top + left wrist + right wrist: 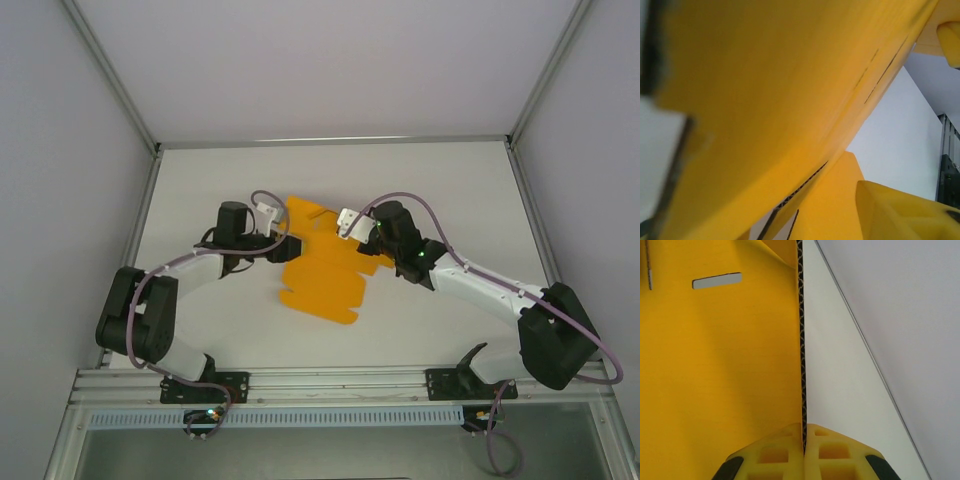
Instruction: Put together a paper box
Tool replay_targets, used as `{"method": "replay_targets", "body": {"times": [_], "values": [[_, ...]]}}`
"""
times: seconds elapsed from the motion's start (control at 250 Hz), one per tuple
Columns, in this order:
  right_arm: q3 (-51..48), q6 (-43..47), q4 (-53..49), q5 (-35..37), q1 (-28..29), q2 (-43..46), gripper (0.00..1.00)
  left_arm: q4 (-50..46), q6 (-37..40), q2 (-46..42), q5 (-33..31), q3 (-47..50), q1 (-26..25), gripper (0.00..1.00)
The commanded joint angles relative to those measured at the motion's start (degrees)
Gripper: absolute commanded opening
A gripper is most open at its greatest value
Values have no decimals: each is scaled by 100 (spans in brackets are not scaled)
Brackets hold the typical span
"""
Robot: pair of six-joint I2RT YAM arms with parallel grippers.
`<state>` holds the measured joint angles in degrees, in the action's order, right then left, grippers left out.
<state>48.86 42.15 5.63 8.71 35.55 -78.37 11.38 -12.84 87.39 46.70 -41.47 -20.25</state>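
Corrugated orange-yellow card, the paper box (320,285) lies mid-tabletop (200,190). Left end effector (285,248) sits at its left edge; it is half open; whether it is closing cannot be determined. Right end effector (804,440) pinches its right edge. Likely light and bendable: grip beside creases.

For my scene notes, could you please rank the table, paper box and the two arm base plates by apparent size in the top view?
1. table
2. paper box
3. left base plate and right base plate, which look alike
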Motion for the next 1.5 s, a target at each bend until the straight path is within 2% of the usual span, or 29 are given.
{"method": "replay_targets", "body": {"times": [0.0,0.096,0.172,0.228,0.3,0.451,0.591,0.727,0.978,1.034,1.082,1.118,1.17,1.254,1.322,1.422,1.498], "values": [[194,-179,-16,-216,0,12,0,-12,291,-25,54,-185,-143,47],[221,-190,13,-153,-4,-7,0,-258,324,-79,-267,-255,-200,26],[220,-199,-9,-124,-3,-3,0,-322,246,-142,-582,-252,-239,18],[234,-243,-18,-139,11,10,0,-325,189,-193,-817,-223,-284,15],[284,-320,-124,-149,54,1,0,-367,65,-233,-1435,-250,-331,14],[398,-289,-272,320,426,-126,0,-491,-61,-271,-1975,-361,-843,13],[397,-504,-325,506,677,-292,0,-314,-676,-269,-2314,-460,-1061,12],[247,-540,-363,649,1028,-287,0,-67,-1341,-183,-2307,-496,-969,14],[387,-858,-685,1206,1588,-620,0,200,-1532,0,-1986,-464,-913,16],[484,-886,-773,1386,1632,-737,0,277,-1350,14,-1714,-428,-911,24],[459,-748,-649,1554,1615,-770,0,225,-1055,-43,-1628,-361,-911,36],[453,-615,-618,1643,1565,-760,0,72,-799,-126,-1745,-297,-910,44],[461,-559,-620,1651,1430,-673,0,-370,-460,-265,-2118,-282,-891,49],[450,-586,-782,1261,1191,-421,0,-837,-71,-444,-2544,-235,-834,52],[377,-519,-805,887,1083,-230,0,-799,138,-517,-2670,-144,-781,56],[396,-544,-940,460,960,-76,0,-678,340,-460,-2512,-128,-731,56],[387,-468,-919,383,889,-7,0,-705,594,-353,-2080,-185,-688,57]]}}
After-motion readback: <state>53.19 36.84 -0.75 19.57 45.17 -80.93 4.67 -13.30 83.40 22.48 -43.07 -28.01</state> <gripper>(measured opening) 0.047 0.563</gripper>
